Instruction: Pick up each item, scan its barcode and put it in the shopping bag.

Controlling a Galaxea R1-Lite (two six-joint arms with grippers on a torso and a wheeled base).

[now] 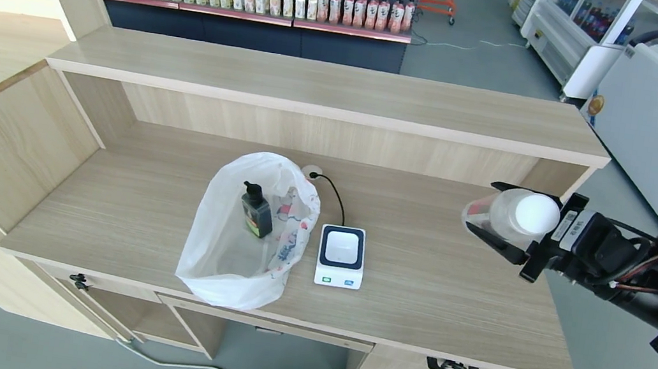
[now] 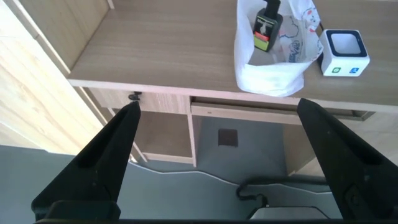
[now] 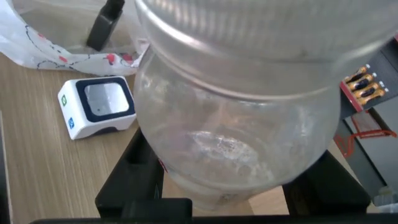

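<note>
The right end effector (image 1: 494,226) is clamped on a clear white-lidded jar (image 1: 518,214), held in the air near the counter's (image 1: 449,291) right end, so the scan step looks to be in hand. Next, I judge, its barcode must face the scanner (image 1: 341,255) just beside the shopping bag (image 1: 228,260), which already holds a dark pump bottle (image 1: 256,209). The left end effector (image 2: 219,106) hangs spread and empty before the counter's front edge.

White scanner (image 1: 341,255) (dark-framed window); beside it a white, red-and-blue-printed shopping bag (image 1: 215,259); clear, white-lidded jar (image 1: 510,217).
</note>
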